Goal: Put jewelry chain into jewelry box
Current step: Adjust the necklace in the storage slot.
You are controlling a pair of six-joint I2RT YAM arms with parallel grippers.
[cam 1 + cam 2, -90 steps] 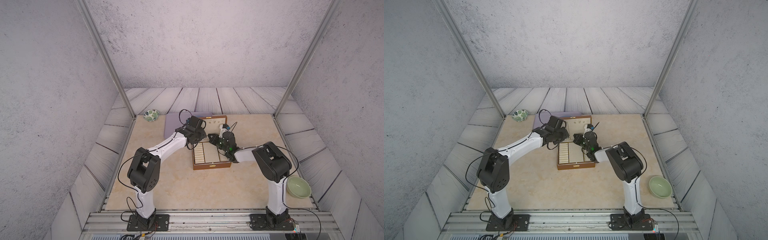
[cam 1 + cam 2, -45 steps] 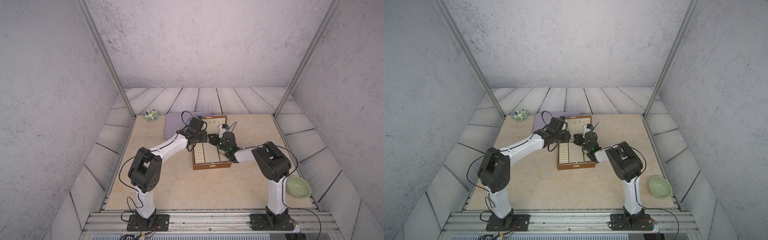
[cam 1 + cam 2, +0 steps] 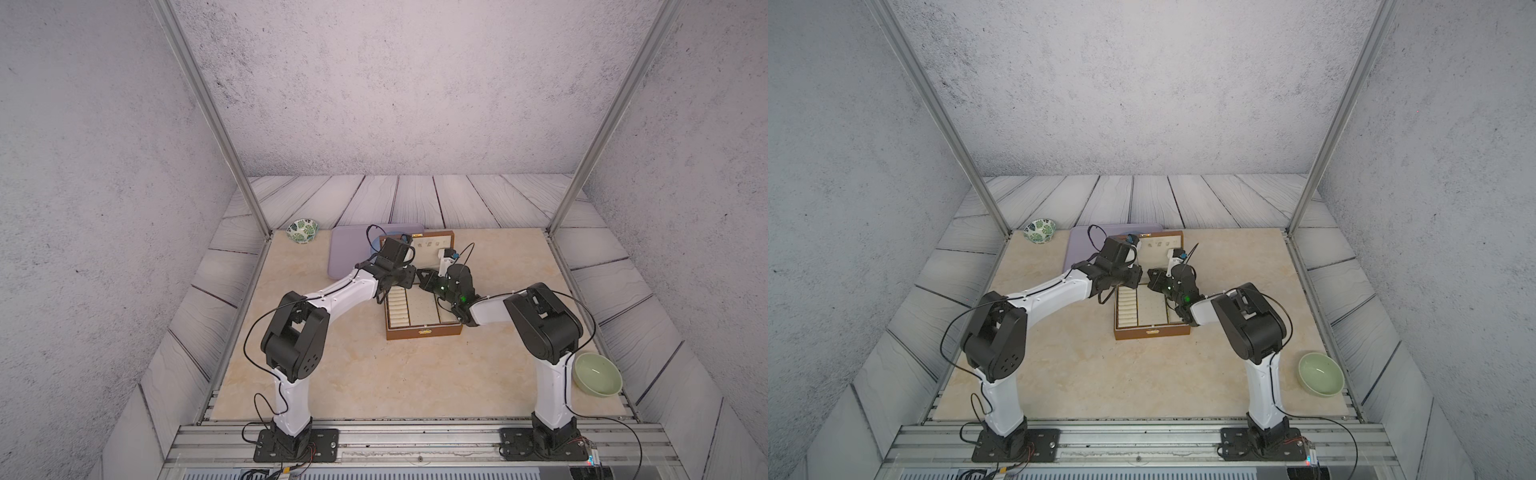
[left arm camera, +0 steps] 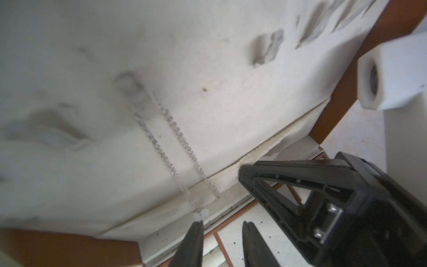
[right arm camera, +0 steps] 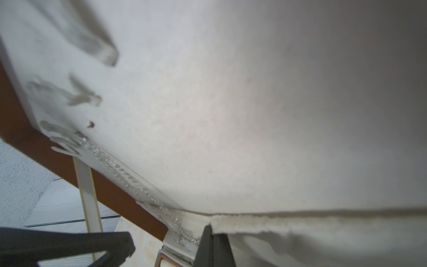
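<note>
Hanging from a hook (image 4: 129,83) on the cream lining of the raised lid (image 4: 231,104), the jewelry chain (image 4: 181,138) is running down in two strands to the hinge seam (image 4: 265,152) of the jewelry box (image 3: 424,332). Its tiny white end bead (image 4: 200,213) is lying at the seam. So the chain is sitting in the box on the lid side, not in a base compartment.

Left tool (image 4: 221,223) is standing released, jaws a little apart, nothing between them. One fingertip (image 4: 197,227) is sitting just below the bead; contact cannot be told. Right tool (image 5: 211,231) is clenched shut, its tip sitting at the seam just beside the chain's lower end.

Handling, as a judgement: the chain is looking near weightless, fully limp, fine-linked and slick. It is likely slipping out of any loose pinch and snagging on the hook if dragged sideways. The best hold is looking like the bead end, or both strands pinched together just above it.

Room: the lid lining is sitting close behind both tools, and the white camera housing (image 4: 392,74) on the right arm is crowding one side. The tools are working near each other. Free space is lying toward the front — over the ring rolls (image 3: 397,307) and the plain compartment (image 3: 422,309).
</note>
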